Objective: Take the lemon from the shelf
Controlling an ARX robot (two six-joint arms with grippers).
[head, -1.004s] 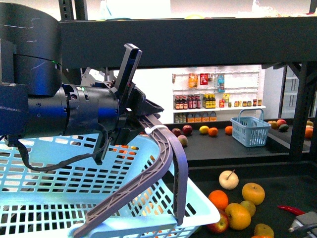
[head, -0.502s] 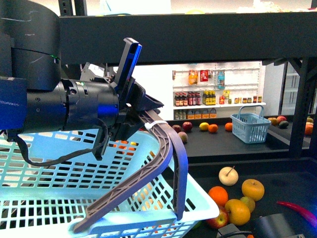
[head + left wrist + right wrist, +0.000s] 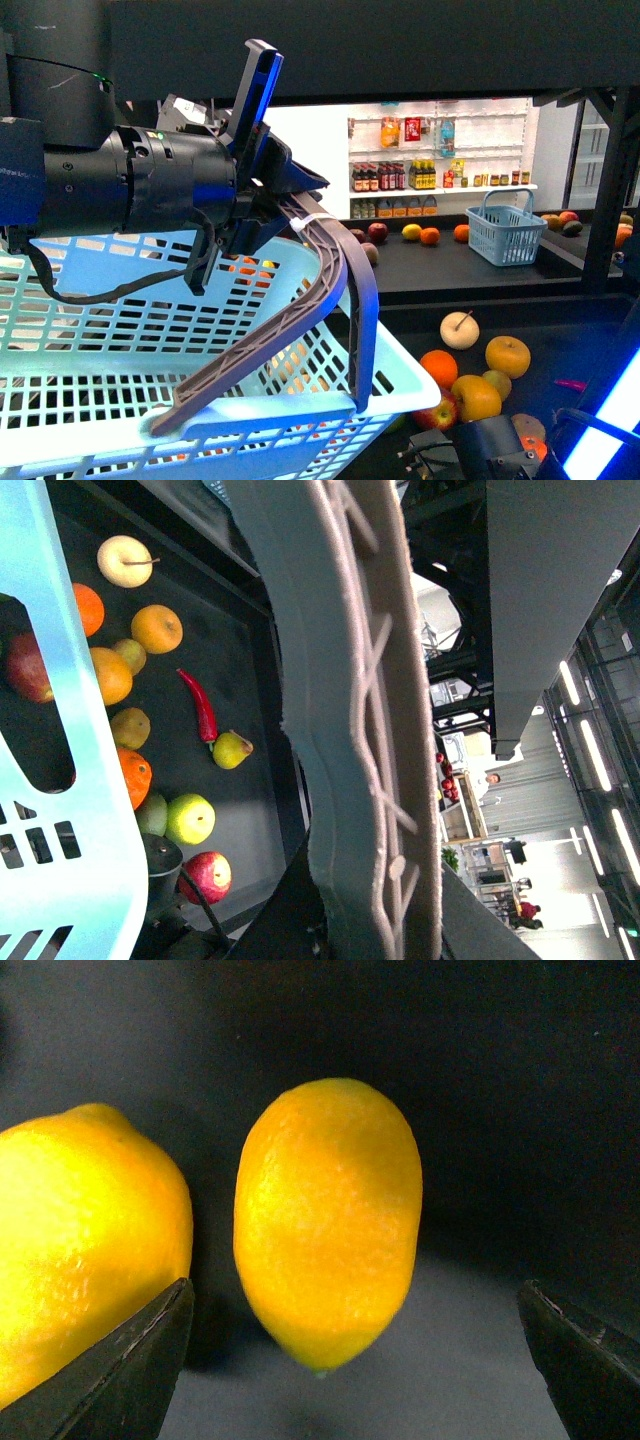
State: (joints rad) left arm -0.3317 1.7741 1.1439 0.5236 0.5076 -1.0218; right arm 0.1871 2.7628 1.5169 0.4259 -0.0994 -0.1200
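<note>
In the right wrist view the lemon [image 3: 328,1220], a bright yellow oval with a pointed tip, lies on the dark shelf tier [image 3: 500,1080]. My right gripper [image 3: 355,1290] is open, its dark fingertips [image 3: 130,1360] standing wide on either side of the lemon and short of it. A second yellow fruit [image 3: 80,1250] lies close beside one fingertip. In the front view my right arm [image 3: 485,450] sits low at the right, over the fruit pile. My left gripper [image 3: 270,215] is shut on the grey basket handle [image 3: 340,290], which fills the left wrist view [image 3: 360,730].
The light blue basket [image 3: 120,400] hangs at the lower left. On the black shelf [image 3: 400,60] lie a cream apple-like fruit [image 3: 460,330], oranges [image 3: 439,368], orange-yellow fruits [image 3: 508,356], a red chili [image 3: 200,708] and apples [image 3: 205,875]. A small blue basket [image 3: 505,242] stands further back.
My right arm has risen into the front view's lower right corner and now covers part of the fruit pile and the red chili. The left gripper keeps its hold on the handle.
</note>
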